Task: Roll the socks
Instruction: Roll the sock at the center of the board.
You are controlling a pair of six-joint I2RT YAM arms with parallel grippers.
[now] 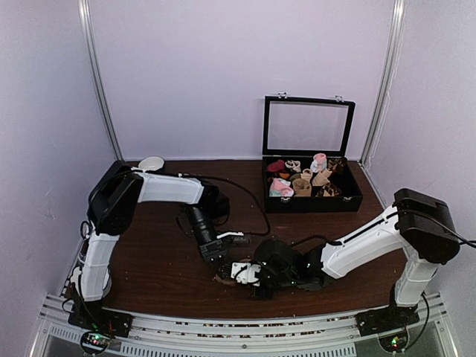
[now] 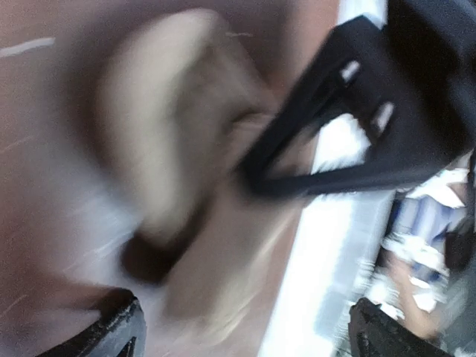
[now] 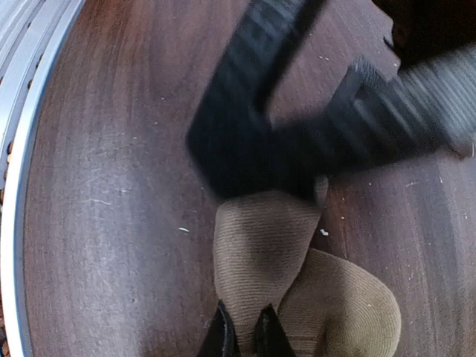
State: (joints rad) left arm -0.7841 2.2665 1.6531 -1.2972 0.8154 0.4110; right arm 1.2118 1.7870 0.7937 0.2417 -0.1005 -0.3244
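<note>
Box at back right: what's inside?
The box holds rolled socks in pink, white and tan, filling its compartments; the lid stands open. Its floor and anything under the rolls are covered.

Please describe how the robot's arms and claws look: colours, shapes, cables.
The left arm and the right arm both have white links, bulky black joints and black cables. The left claw and the right claw have black fingers.

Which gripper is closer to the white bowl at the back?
Left. The left gripper is front-right of the bowl, mid-table; the right gripper sits just beyond it, farther right and nearer the front edge.
</note>
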